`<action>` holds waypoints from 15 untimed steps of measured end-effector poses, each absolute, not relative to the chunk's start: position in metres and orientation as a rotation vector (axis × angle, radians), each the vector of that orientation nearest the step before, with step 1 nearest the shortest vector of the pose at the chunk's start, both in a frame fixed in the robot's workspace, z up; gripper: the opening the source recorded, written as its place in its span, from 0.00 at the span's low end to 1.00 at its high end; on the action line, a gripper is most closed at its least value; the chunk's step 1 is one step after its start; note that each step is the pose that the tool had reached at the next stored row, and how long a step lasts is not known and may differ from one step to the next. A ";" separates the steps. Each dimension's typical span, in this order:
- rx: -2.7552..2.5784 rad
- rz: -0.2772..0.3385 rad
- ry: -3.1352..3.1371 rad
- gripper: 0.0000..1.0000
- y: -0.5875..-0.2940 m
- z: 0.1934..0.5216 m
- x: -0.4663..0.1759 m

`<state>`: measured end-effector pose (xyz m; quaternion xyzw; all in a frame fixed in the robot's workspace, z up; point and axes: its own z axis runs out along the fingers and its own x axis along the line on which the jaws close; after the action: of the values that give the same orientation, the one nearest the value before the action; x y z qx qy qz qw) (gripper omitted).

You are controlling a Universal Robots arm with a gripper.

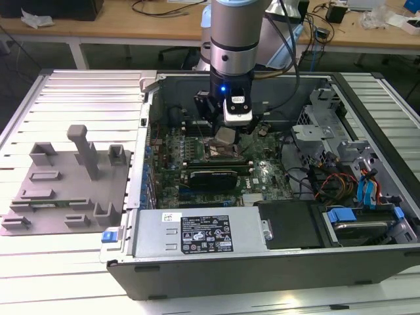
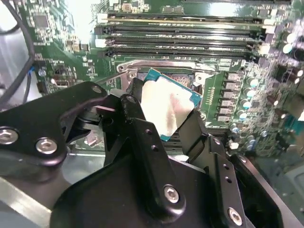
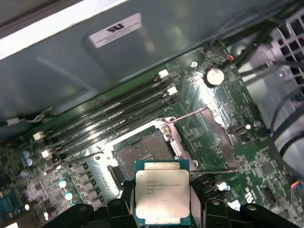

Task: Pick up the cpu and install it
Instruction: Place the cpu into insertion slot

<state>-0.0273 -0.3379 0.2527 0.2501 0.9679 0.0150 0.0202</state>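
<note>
Exterior view shows us the arm pointing straight down into the open computer case; our fingers clench the cpu by 2 edges, just above the empty socket.

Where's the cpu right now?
The cpu sits clamped in the gripper in both wrist views, hovering over the open socket on the motherboard, beside the memory slots; mid-case in the exterior view.
</note>
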 end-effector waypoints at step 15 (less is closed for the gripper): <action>1.281 0.035 2.819 0.55 -0.338 0.251 -0.027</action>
<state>-0.0273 -0.3378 0.2512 0.4136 0.9101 0.0113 0.0224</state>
